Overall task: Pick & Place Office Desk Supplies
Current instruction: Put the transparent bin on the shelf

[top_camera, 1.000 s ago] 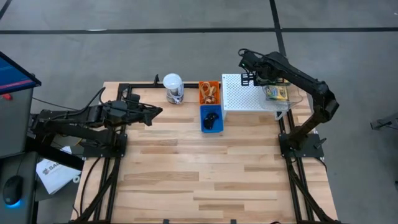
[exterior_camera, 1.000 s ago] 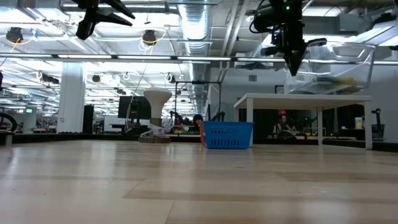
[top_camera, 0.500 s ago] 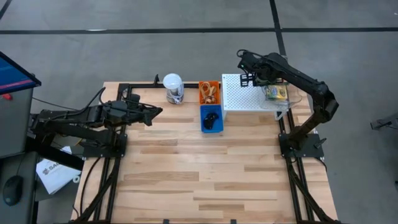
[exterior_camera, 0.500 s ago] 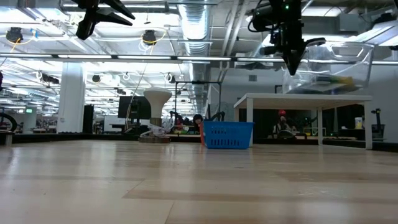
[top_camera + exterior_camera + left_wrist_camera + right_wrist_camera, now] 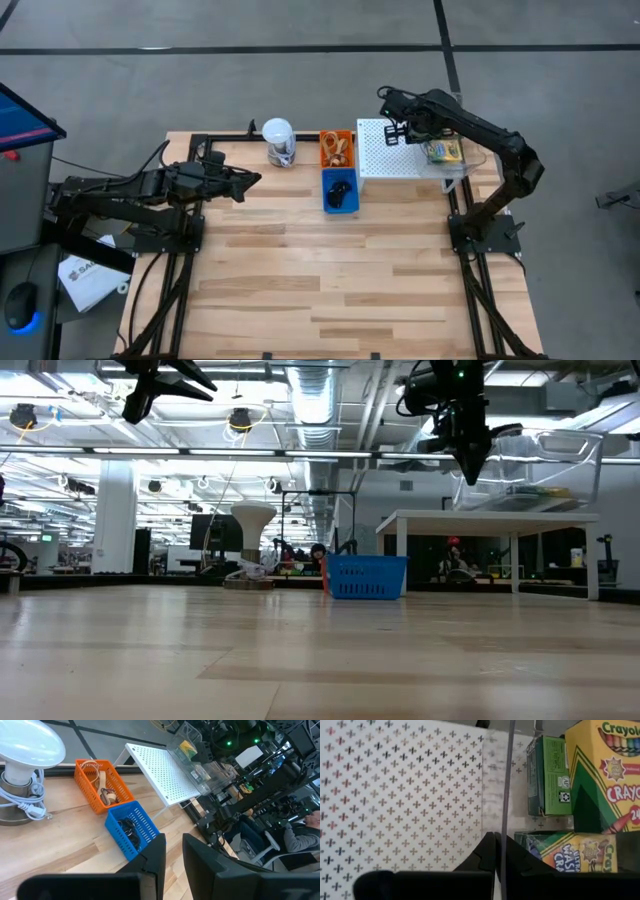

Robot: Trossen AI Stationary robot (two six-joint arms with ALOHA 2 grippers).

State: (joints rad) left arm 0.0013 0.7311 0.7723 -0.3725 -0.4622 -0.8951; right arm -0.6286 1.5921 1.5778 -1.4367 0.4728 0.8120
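Two yellow-and-green crayon boxes (image 5: 443, 151) (image 5: 600, 775) lie in a clear bin (image 5: 540, 460) that stands on the white perforated shelf (image 5: 385, 150) at the table's far right. Tan rubber bands (image 5: 337, 148) sit in an orange basket, a black cable (image 5: 340, 190) in a blue basket beside the shelf. My right gripper (image 5: 393, 128) (image 5: 497, 852) is over the shelf at the bin's left side, shut on its wall. My left gripper (image 5: 255, 180) (image 5: 174, 860) hovers high over the table's left part, slightly open and holding nothing. My right gripper has the clear bin's thin left wall (image 5: 507, 795) pinched between its two fingers, one inside the bin and one outside. The fingers come from above, pointing down (image 5: 470, 468). The bin rests on the shelf with the crayon boxes inside.
A white-shaded lamp (image 5: 279, 140) with a cord stands at the far edge, left of the orange basket (image 5: 100, 780). The blue basket (image 5: 131, 827) sits just nearer. The wide wooden table top (image 5: 330, 270) lies in front of them. A black frame runs along the table's sides.
My right gripper has shifted a little toward the table's left while staying shut. The clear bin's left side has followed it, tipping briefly and settling level again. My left arm has kept still.
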